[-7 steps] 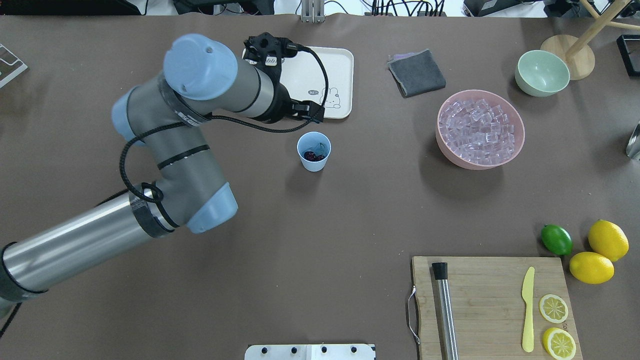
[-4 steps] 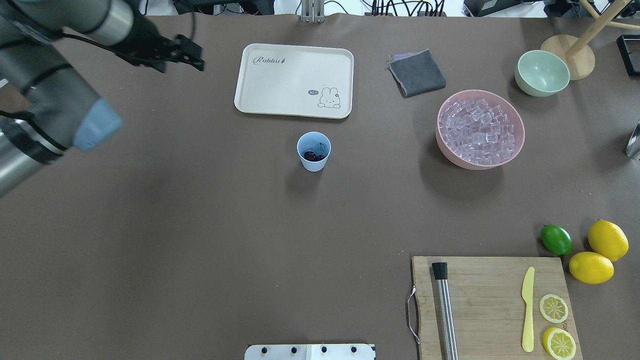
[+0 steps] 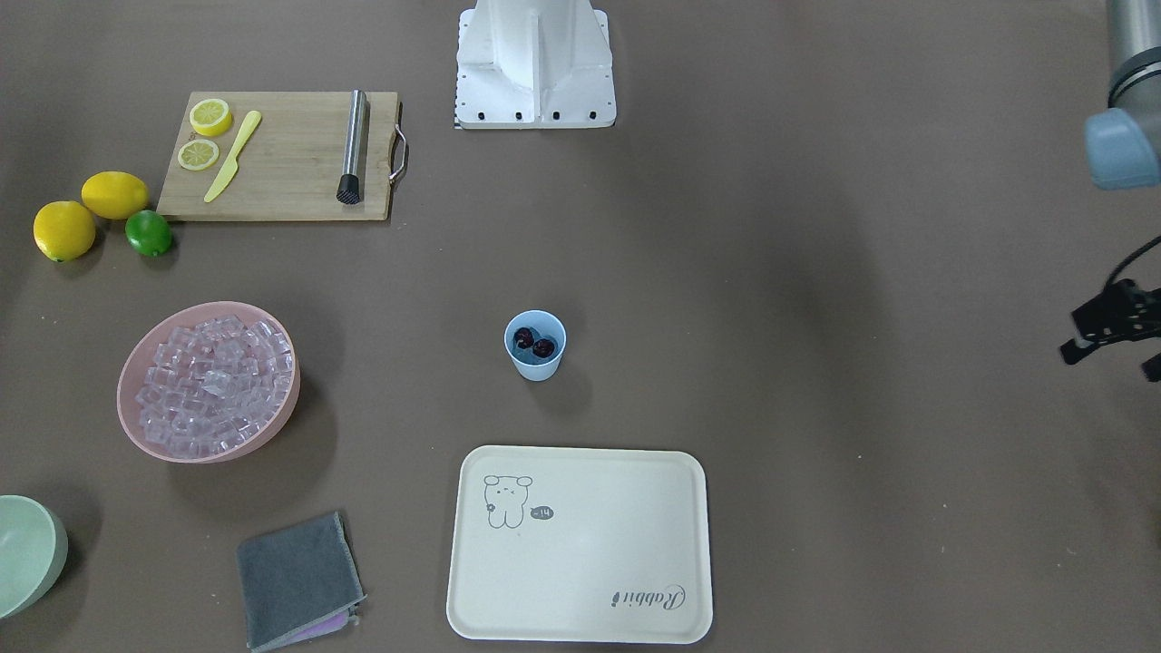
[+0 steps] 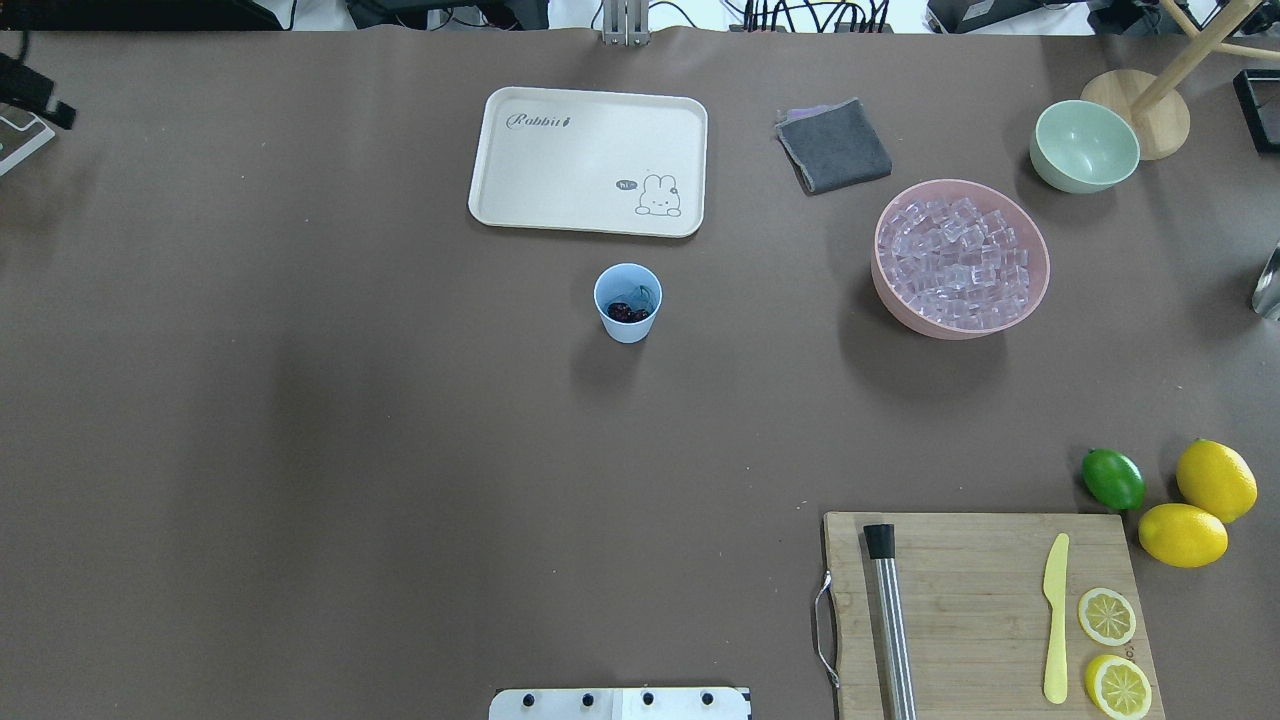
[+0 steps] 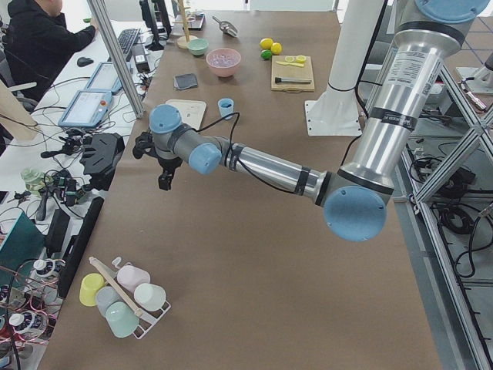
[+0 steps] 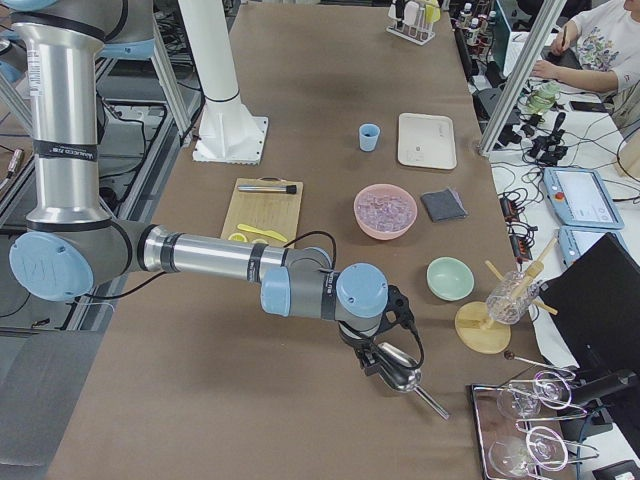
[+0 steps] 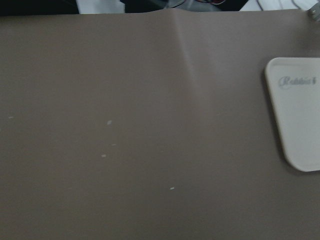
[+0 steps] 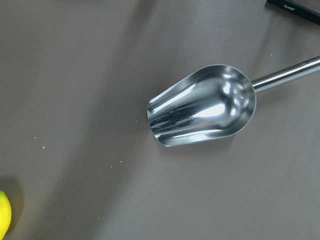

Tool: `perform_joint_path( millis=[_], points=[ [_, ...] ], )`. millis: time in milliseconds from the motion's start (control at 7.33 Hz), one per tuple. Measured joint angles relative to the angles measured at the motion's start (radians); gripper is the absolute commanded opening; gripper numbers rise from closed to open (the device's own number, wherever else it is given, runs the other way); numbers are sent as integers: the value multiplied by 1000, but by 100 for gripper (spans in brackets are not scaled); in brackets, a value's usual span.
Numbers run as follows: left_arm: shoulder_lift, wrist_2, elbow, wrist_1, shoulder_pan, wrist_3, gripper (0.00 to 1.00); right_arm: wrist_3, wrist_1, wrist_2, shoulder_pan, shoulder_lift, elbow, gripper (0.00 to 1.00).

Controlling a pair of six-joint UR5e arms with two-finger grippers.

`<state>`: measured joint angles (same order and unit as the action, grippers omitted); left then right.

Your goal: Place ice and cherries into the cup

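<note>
Overhead exterior: seeing the cup (image 4: 628, 303) upright mid-table, near the cream tray (image 4: 590, 160) but not touching it. Holds the cherries (image 4: 630, 312) at its bottom. Seeing the ice (image 4: 958, 262) heaped in the pink bowl (image 4: 898, 308), well apart from the cup, toward the robot's right.

Found the left gripper (image 3: 1112, 358) in the front-facing view, out at the table's left edge, hanging above the cover. Jaws spread, gripping nothing.

Caught the right gripper (image 6: 372, 358) only in the exterior right view, over the table's right end, well above a steel scoop (image 8: 202, 112). Its jaws stand wide open. Scoop lying flat, hollow side up.

Surface: brown cover (image 4: 300, 450) across the whole table. Picked up a faint crease and a few pale specks in the left wrist view. Also seeing:
- a grey cloth (image 4: 835, 145) beside the tray
- a pale green bowl (image 4: 1085, 147) next to a wooden stand (image 4: 1135, 115)
- a cutting board (image 4: 980, 600) carrying a steel muddler (image 4: 890, 620), a yellow knife (image 4: 1056, 620) and two lemon slices (image 4: 1107, 617)
- two lemons (image 4: 1216, 480) and a lime (image 4: 1113, 479) just off the board's corner
- a rack of pastel cups (image 5: 123, 297) at the table's left end

Room: white robot pedestal (image 3: 535, 63) at the table's edge, aluminium frame posts on both sides. Seeing a person (image 5: 38, 46) seated at a cluttered side desk with tablets (image 5: 85, 108) and cables. Spotted another person (image 6: 600, 45) from the opposite side, plus glassware (image 6: 530, 420) on a tray.
</note>
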<state>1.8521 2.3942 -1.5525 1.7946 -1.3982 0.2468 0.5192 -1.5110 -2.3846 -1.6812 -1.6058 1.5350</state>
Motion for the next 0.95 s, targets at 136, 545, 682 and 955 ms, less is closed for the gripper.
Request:
perform_joint_path(
  millis=[136,545,682,955],
  points=[
    [-35,13,-10,-95,-71,-160,97,1,0,0,-21,0,4,99],
    [-25,-21,-82,-382,-134,-335,98,6,1,1,-60,4,12,99],
    [-15,-40,-94,-421,-132,-338,98,6,1,1,-74,5,12,99],
    [-11,-63,-127,-423,-130,-322,98,-2,-1,4,-81,14,12,99]
  ],
)
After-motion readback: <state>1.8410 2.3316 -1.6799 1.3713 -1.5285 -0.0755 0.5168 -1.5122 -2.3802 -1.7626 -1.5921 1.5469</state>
